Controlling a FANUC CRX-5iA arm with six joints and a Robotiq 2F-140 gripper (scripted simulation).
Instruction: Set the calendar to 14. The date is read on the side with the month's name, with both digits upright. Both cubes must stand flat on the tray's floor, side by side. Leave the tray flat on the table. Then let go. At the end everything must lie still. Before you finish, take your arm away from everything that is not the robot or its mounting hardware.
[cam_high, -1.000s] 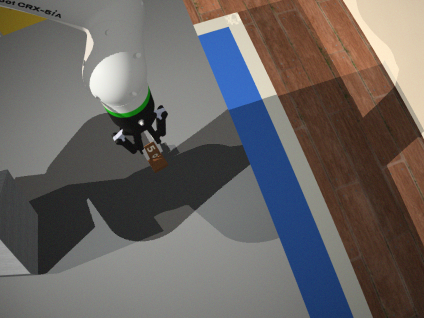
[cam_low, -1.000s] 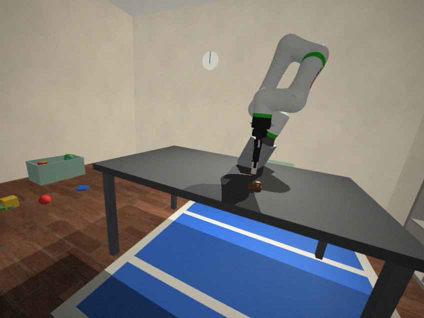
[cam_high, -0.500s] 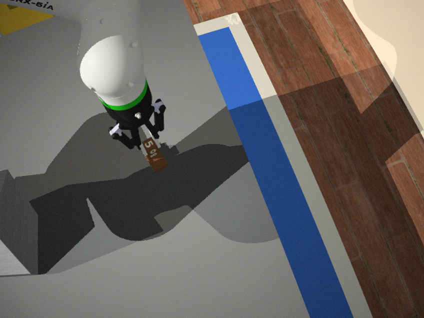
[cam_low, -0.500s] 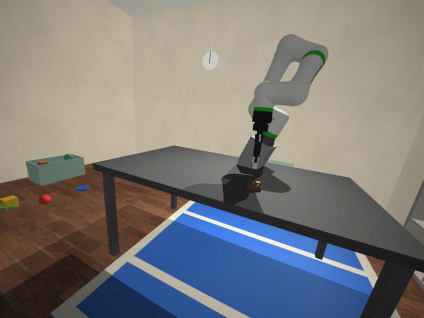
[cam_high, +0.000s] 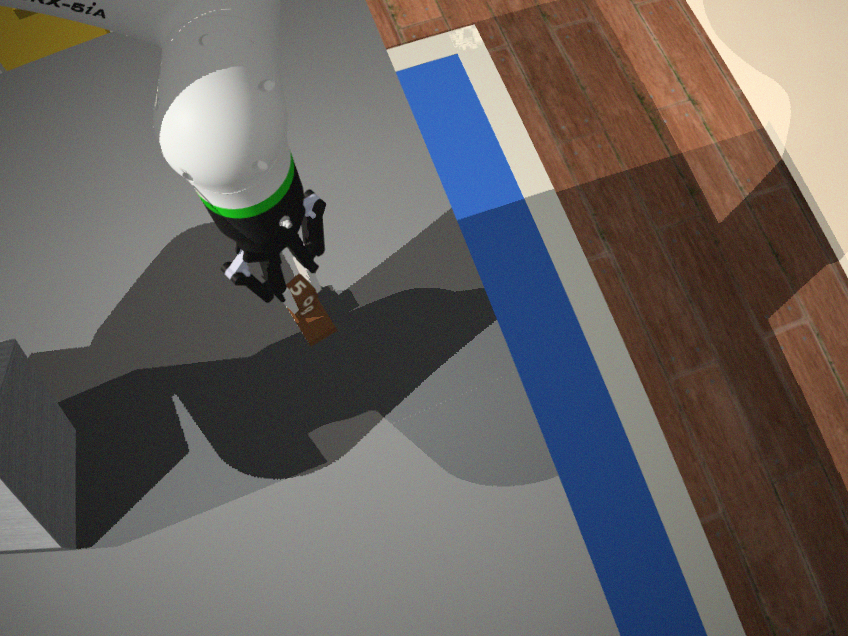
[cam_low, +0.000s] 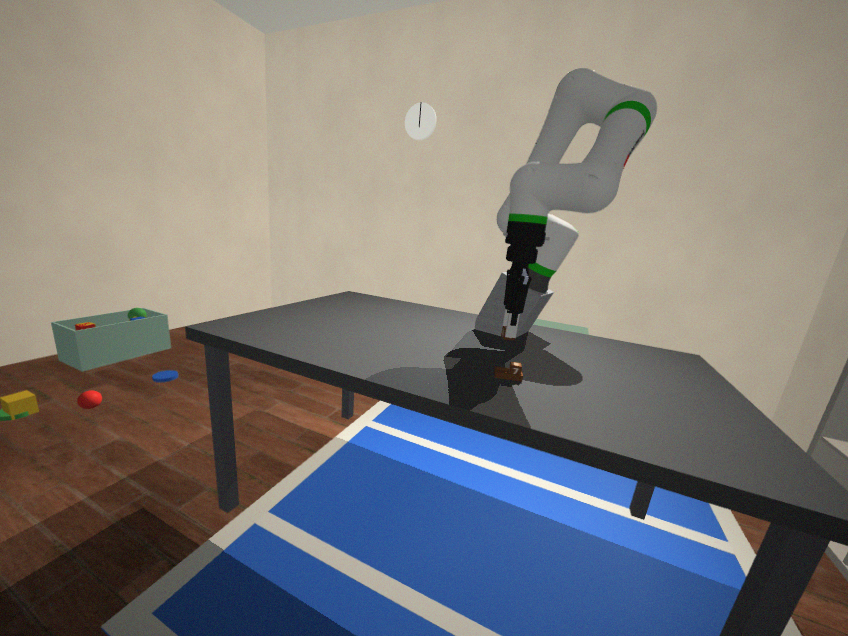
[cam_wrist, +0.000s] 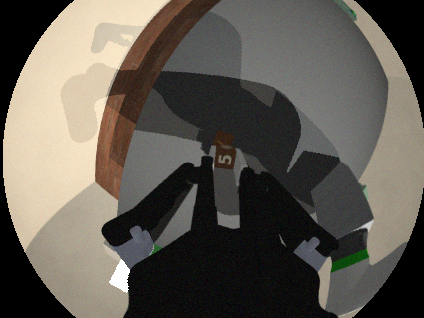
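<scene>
The step in hand is judged to be the turning of one date cube (cam_wrist: 226, 158) so that a wanted digit can be shown. The cube is clamped between the fingers of the tool (cam_wrist: 226, 171) and is held clear of the bench (cam_low: 342, 328). A 5 is seen on the face turned toward the wrist view. The tray (cam_low: 507, 375) is left on the bench just below the tool, a little nearer. A second cube (cam_high: 313, 324) appears to be seated in it; its digit cannot be read with certainty. Next, the held cube must be reoriented until a 1 or a 4 stands upright on the month side, then lowered flat beside the other.
</scene>
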